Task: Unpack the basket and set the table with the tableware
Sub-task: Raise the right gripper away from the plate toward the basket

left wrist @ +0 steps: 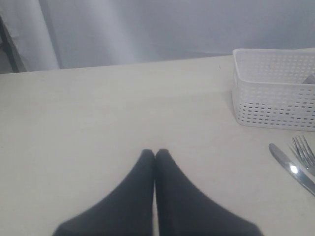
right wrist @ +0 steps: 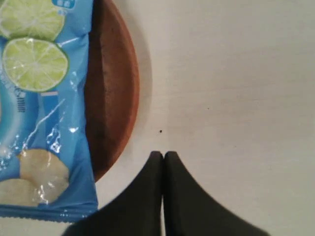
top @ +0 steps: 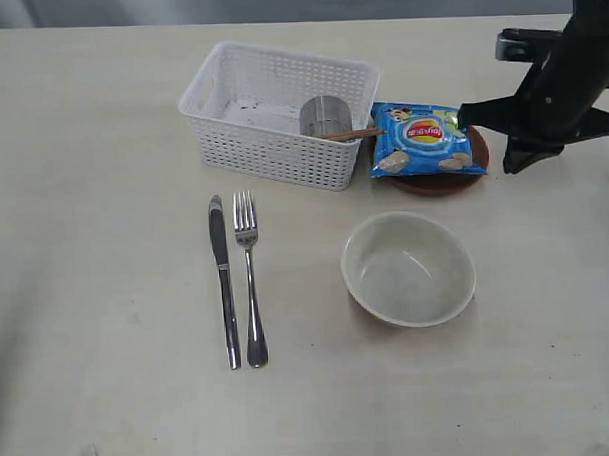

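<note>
Right pincer pressed closed, seemingly hovering beside plate.

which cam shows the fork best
The exterior view: the fork lies whole on the table, tines to handle, right beside the knife. The left wrist view catches only its tines at the frame's edge. The right wrist view does not show it at all.

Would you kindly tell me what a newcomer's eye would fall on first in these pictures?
The bright blue chip bag lies on a brown plate just right of the white basket, which holds a steel cup. Nearer the camera, a knife and fork lie side by side on the table, left of a cream bowl.
</note>
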Controlling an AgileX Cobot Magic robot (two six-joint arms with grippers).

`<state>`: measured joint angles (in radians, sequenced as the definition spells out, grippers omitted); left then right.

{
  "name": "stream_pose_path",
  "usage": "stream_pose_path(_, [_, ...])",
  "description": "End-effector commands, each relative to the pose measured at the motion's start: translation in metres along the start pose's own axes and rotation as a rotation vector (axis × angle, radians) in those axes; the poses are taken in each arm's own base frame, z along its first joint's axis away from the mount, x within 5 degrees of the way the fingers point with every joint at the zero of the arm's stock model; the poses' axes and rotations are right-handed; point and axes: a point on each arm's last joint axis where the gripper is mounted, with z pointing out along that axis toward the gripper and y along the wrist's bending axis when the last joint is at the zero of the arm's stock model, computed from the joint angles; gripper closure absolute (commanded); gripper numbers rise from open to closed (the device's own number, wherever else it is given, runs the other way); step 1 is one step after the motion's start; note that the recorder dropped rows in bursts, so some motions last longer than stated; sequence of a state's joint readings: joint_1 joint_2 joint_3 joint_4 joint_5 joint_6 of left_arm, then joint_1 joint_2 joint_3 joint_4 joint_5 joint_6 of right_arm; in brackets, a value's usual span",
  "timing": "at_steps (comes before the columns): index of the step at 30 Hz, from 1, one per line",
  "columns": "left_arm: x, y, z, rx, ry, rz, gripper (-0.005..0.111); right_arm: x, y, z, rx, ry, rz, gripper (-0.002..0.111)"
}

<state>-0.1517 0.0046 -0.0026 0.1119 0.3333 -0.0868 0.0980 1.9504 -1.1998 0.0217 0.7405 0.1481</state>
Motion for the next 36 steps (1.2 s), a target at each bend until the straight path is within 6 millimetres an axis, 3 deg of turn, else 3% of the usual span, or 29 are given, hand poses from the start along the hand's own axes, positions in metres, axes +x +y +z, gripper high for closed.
stream_pose_path(1, [0.0,0.0,0.0,0.002,-0.009,-0.011,0.107,0.0,-0.001,0.017,-0.012,0.008,0.071,0.109])
stream_pose_path(8, [0.0,0.0,0.0,0.002,-0.009,-0.011,0.107,-0.002,0.005,0.04,-0.079,0.004,0.104,0.109])
stream_pose_path(20, [0.0,0.0,0.0,0.002,-0.009,-0.011,0.107,-0.015,0.01,0.033,-0.15,-0.049,0.06,0.109])
stream_pose_path(24, [0.0,0.0,0.0,0.002,-0.009,-0.011,0.107,-0.027,0.005,0.01,-0.151,-0.064,0.015,0.108])
stream_pose_path(31, [0.0,0.0,0.0,0.002,-0.009,-0.011,0.107,-0.049,0.013,-0.066,-0.187,-0.221,-0.028,0.107])
stream_pose_path(33, [0.0,0.0,0.0,0.001,-0.009,-0.009,0.107,-0.052,0.024,-0.084,-0.241,-0.237,-0.045,0.095])
stream_pose_path(36, [0.0,0.0,0.0,0.001,-0.009,-0.009,0.107,-0.055,0.048,-0.103,-0.309,-0.22,-0.097,0.065])
